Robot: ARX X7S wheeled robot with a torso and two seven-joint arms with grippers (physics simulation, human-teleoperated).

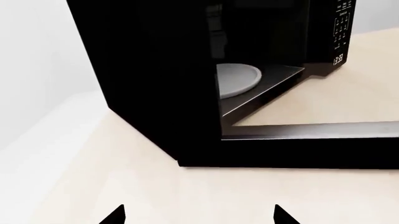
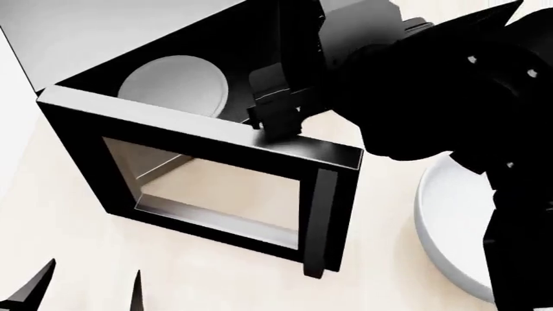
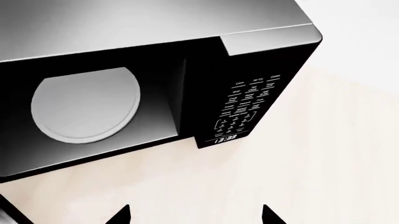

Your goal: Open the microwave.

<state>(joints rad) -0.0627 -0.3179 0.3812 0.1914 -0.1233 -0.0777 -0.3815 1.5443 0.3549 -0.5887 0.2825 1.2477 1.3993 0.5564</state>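
Black microwave (image 2: 103, 84) sits on a pale countertop (image 2: 52, 214), its door (image 2: 216, 188) swung partly open | white turntable plate (image 3: 84, 105) visible inside, keypad (image 3: 243, 109) beside the cavity | left gripper (image 1: 199, 217) fingers spread, holding nothing | right gripper (image 3: 196, 217) fingers spread, holding nothing | white bowl (image 2: 449, 233) near the door handle (image 2: 322, 223).

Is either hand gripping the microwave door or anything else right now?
Nothing is held. The left hand and right hand both show open, empty fingertips; the microwave door stands partly open.
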